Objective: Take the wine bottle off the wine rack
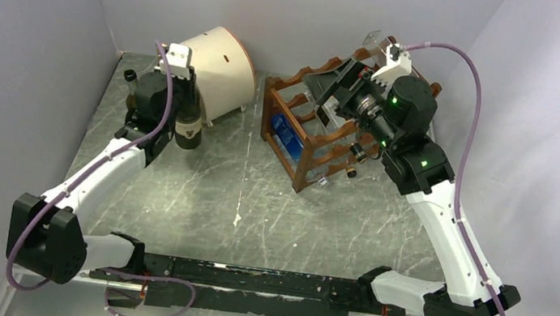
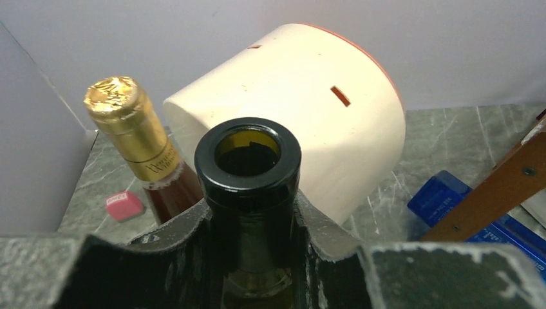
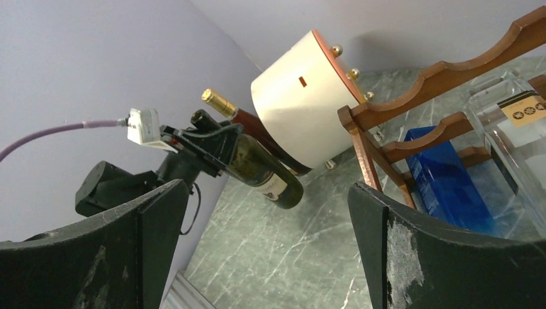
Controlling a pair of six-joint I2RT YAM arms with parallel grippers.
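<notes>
Left arm (image 1: 95,174) is stretched forward to the far left, elbow low near its base. Left gripper (image 2: 250,222) is clamped on the neck of a wine bottle (image 2: 248,154). Right arm (image 1: 448,221) is reached to the far right, wrist raised and angled inward. Right gripper (image 3: 261,212) is spread wide, with nothing gripped.

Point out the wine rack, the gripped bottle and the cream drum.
wine rack (image 3: 444,72): right wrist view, top scalloped rail.
gripped bottle (image 2: 248,185): left wrist view, neck lip.
drum (image 1: 211,63): top view, side wall.
</notes>
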